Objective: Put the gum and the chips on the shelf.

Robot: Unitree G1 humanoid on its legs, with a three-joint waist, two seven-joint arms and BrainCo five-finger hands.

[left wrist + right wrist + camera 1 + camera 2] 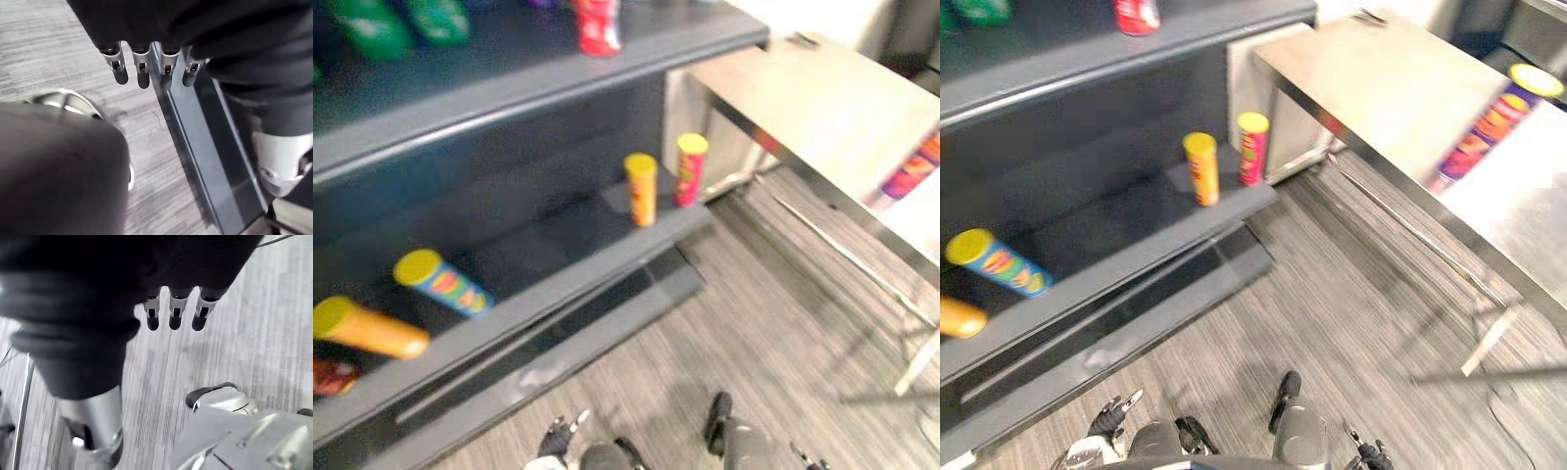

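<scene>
The dark shelf (568,230) carries a yellow chip can (641,188) and a pink chip can (689,168), both upright and near each other. On the steel table (1381,78) beside it stands a purple chip can (1489,122). The left hand (142,68) and right hand (175,313) hang over the floor, fingers loosely straight and holding nothing.
</scene>
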